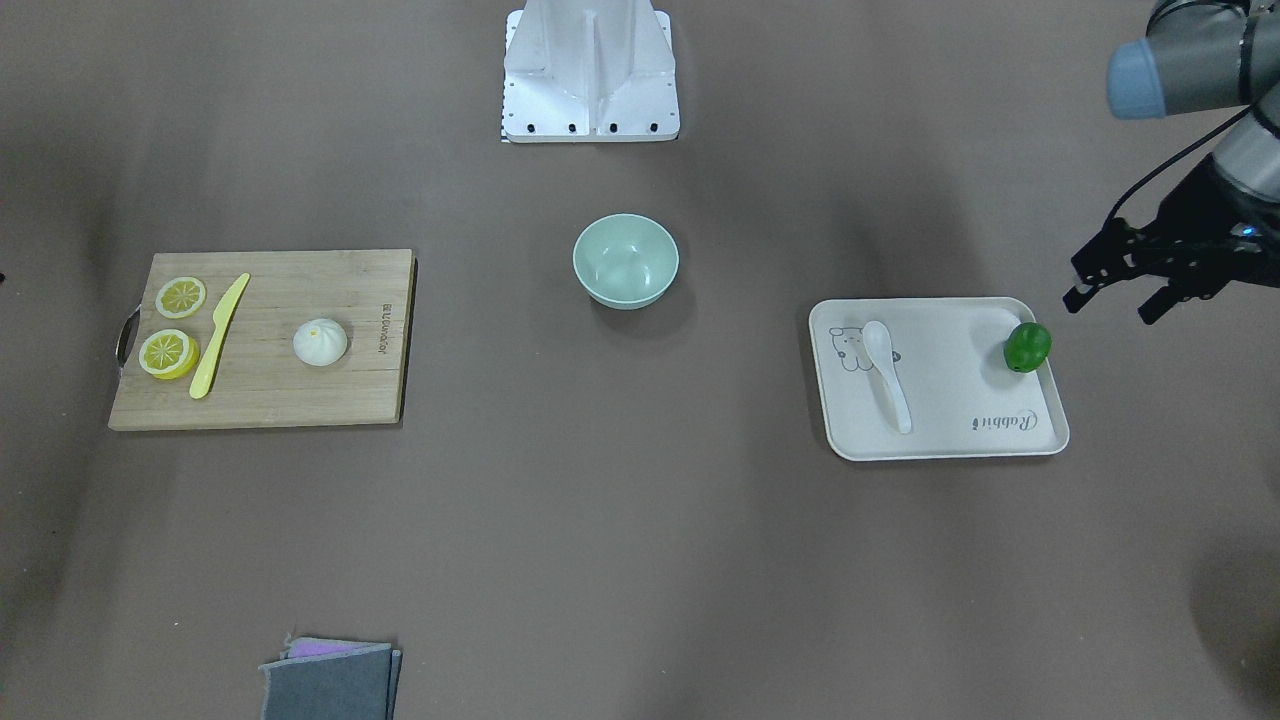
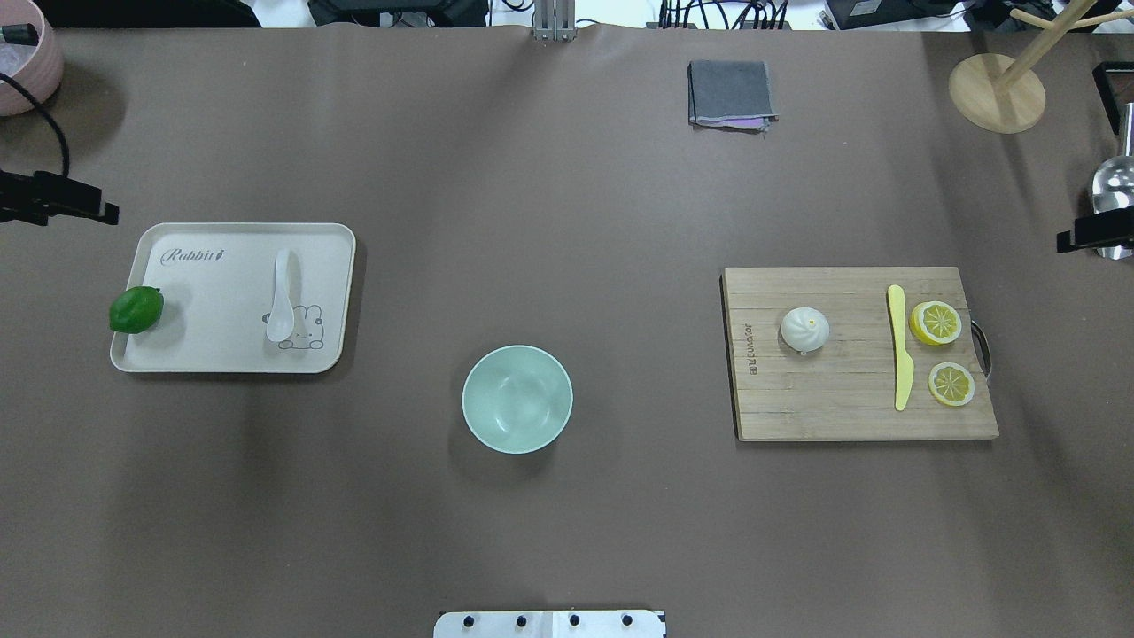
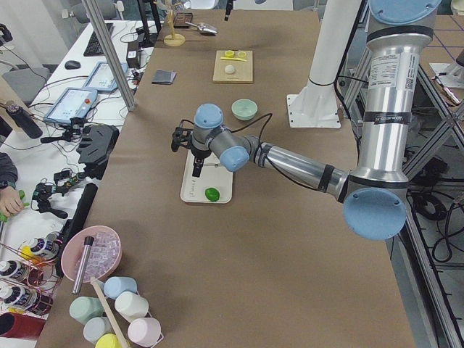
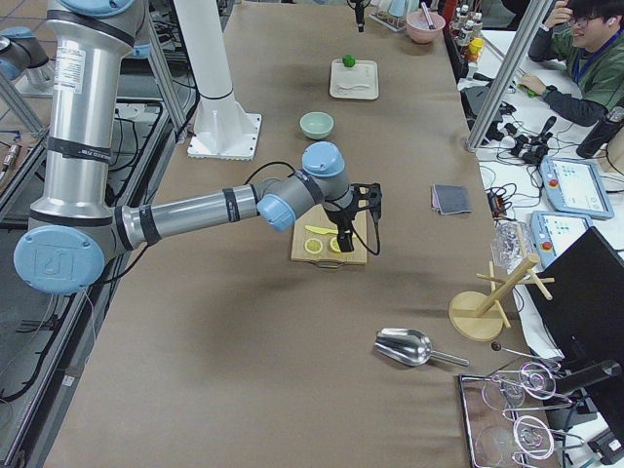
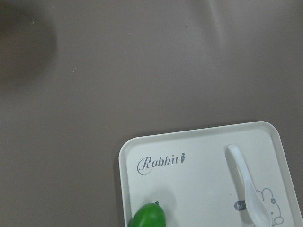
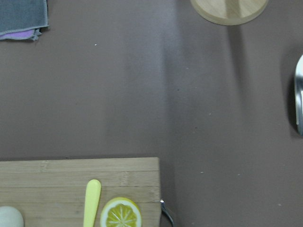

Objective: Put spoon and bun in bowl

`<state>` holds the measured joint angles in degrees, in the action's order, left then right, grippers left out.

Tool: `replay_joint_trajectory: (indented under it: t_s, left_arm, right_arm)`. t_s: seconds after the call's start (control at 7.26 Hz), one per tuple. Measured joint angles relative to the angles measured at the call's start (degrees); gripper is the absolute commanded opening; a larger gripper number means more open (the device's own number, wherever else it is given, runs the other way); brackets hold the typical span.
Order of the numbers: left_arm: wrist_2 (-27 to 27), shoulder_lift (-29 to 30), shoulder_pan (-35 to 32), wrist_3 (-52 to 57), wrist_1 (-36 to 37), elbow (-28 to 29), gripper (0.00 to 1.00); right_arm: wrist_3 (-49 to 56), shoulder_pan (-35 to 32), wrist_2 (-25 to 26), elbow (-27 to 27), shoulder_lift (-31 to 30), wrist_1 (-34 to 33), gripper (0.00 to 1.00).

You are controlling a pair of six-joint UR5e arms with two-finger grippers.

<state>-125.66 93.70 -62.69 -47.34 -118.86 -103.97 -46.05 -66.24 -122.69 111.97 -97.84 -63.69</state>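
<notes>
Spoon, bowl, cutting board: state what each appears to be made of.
The spoon is glossy white, so likely glazed ceramic or hard plastic; its sheen leaves that open. The bowl is smooth, evenly mint-green and low in gloss, probably plastic or melamine. The cutting board looks like bamboo or wood, with striped grain showing.

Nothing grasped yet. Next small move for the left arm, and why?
Probably shift the left gripper over the spoon. It hangs open just outside the tray, near the green fruit. The spoon lies free and the bowl is empty.
</notes>
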Motion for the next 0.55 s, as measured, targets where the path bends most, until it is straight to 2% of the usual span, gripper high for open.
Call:
replay_joint_trajectory:
  t_s: [0.28, 0.55]
  left_arm:
    - [6.6, 3.92, 6.95, -7.49, -0.11, 2.18, 0.93]
    - [11.51, 7.71, 11.36, -11.31, -0.22, 6.26, 0.74]
  right_arm:
    - [-12.17, 10.63, 8.72, 0.06, 5.36, -1.66, 0.99]
    - [-18.64, 16.96, 13.64, 0.32, 11.16, -6.86, 0.99]
